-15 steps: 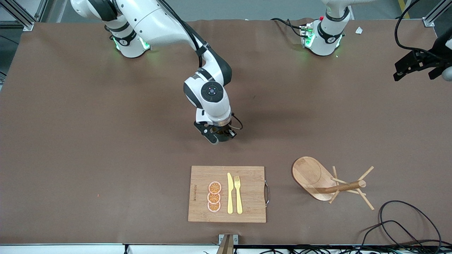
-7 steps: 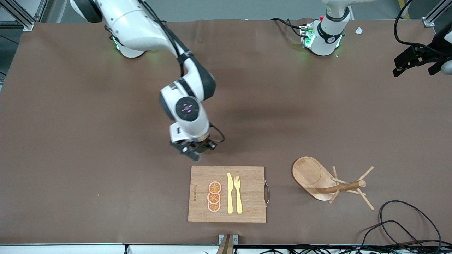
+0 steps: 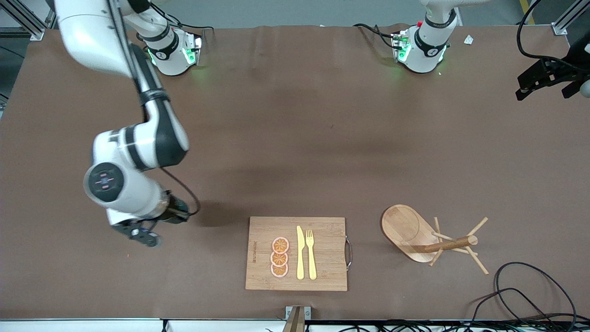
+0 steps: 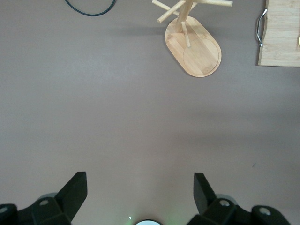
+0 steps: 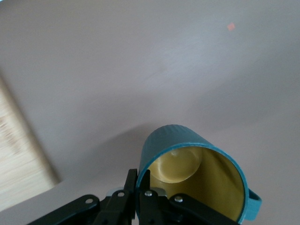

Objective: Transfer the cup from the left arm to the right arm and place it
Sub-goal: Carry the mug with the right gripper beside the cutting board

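Note:
The cup [image 5: 197, 164] is dark teal with a mustard-yellow inside and a small handle. My right gripper [image 5: 139, 180] is shut on its rim, one finger inside and one outside. In the front view the right gripper [image 3: 138, 233] hangs well above the bare table, beside the cutting board toward the right arm's end; the wrist hides the cup there. My left gripper [image 3: 541, 80] is open and empty, raised at the left arm's end of the table; its fingers [image 4: 75, 190] stand wide apart in the left wrist view.
A wooden cutting board [image 3: 327, 235] holds three orange slices [image 3: 280, 257], a yellow knife and a fork. A wooden mug tree on an oval base [image 3: 405, 228] stands beside it toward the left arm's end. Black cables [image 3: 530, 286] lie near the front corner.
My right arm has swung with the cup from the table's middle toward the right arm's end and nearer the front camera. The left gripper has barely moved.

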### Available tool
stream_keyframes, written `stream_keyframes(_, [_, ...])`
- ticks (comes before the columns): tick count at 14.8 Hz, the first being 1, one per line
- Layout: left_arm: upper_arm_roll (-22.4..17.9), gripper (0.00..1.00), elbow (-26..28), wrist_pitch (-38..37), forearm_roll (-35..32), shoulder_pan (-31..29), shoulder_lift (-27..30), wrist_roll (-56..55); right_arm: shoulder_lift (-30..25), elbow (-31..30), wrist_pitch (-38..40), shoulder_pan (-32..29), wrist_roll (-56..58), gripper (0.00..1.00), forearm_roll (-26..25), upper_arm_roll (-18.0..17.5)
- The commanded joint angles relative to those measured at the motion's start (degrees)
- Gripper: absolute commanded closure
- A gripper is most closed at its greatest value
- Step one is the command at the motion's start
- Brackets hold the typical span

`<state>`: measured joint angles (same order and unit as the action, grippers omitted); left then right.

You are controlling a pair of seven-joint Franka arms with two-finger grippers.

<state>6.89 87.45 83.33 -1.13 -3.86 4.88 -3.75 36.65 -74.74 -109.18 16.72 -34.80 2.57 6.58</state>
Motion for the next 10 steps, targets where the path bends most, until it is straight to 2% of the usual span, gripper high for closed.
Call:
stream_keyframes(1, [-0.1, 0.0, -0.2, 0.2, 1.0, -0.4, 0.6, 1.2, -1.2, -3.1, -1.9, -4.6, 2.4, 0.99, -1.9, -1.2])
stream_keyframes(7, [0.3, 0.0, -0.2, 0.4, 0.5, -0.1, -0.2, 0.8, -1.7, -12.6, -12.2, -11.8, 13.8, 0.99, -1.5, -1.7])
stream_keyframes(10, [0.4, 0.0, -0.2, 0.3, 0.3, -0.3, 0.0, 1.2, -1.7, -15.0, -14.0, -14.0, 15.9, 0.99, -0.3, -1.9])
